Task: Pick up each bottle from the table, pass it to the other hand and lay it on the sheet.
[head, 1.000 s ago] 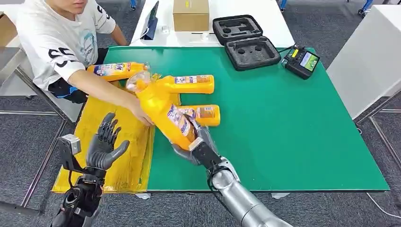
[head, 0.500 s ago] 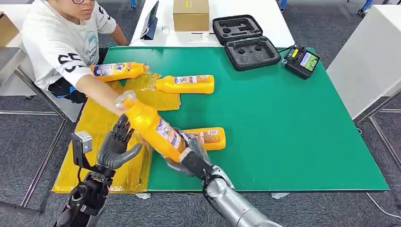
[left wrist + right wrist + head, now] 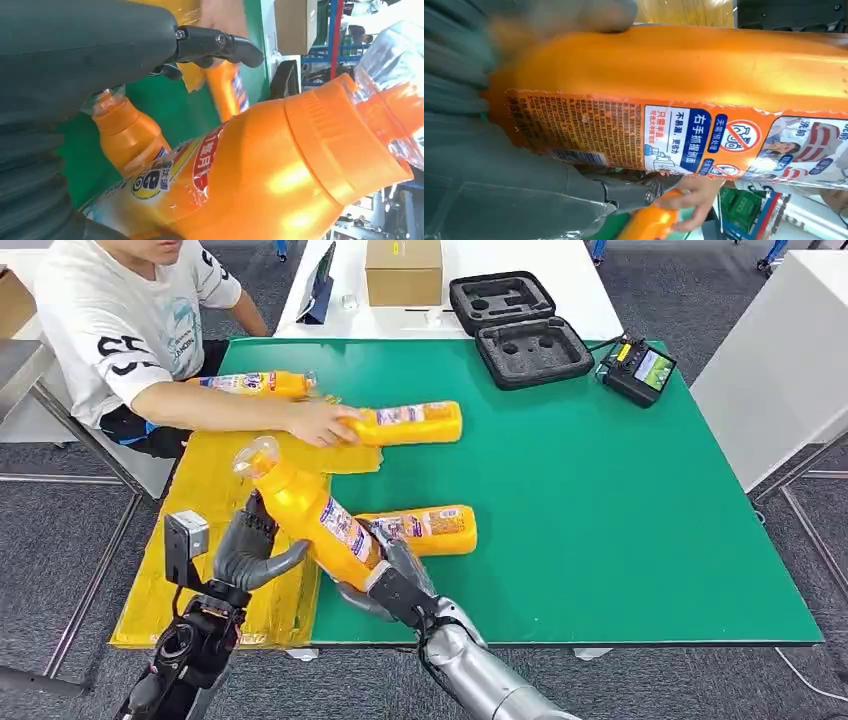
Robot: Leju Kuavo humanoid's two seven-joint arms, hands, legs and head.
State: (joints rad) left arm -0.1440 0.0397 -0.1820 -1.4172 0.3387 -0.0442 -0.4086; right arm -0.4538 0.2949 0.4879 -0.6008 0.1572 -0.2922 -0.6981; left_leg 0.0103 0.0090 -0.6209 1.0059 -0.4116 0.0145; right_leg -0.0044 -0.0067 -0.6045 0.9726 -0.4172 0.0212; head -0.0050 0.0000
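The orange detergent bottle (image 3: 312,515) is off the surface, tilted with its clear-wrapped cap end (image 3: 252,455) up over the yellow sheet (image 3: 205,540) and its base low in the right hand (image 3: 385,575), whose fingers wrap the bottom of the body just under the printed label. It looks like a rigid moulded plastic bottle, probably filled and so fairly heavy for its size. The glossy skin and the film label suggest it could slide in a loose hold, and the cap end under its crinkled clear wrap looks a poor place to take it. The broad mid-body above the label seems the best place to grasp. The left hand (image 3: 252,545) is right beside that mid-body, on the sheet side. In the left wrist view its thumb and dark fingers (image 3: 220,45) stand apart with the bottle's shoulder lying across the palm side; whether they already touch it cannot be told, but they have not closed round it. A second bottle (image 3: 425,528) lies on the green surface (image 3: 620,520) just beyond the right hand, and a person's hand (image 3: 322,423) holds a third bottle (image 3: 410,424) at the sheet's far edge.
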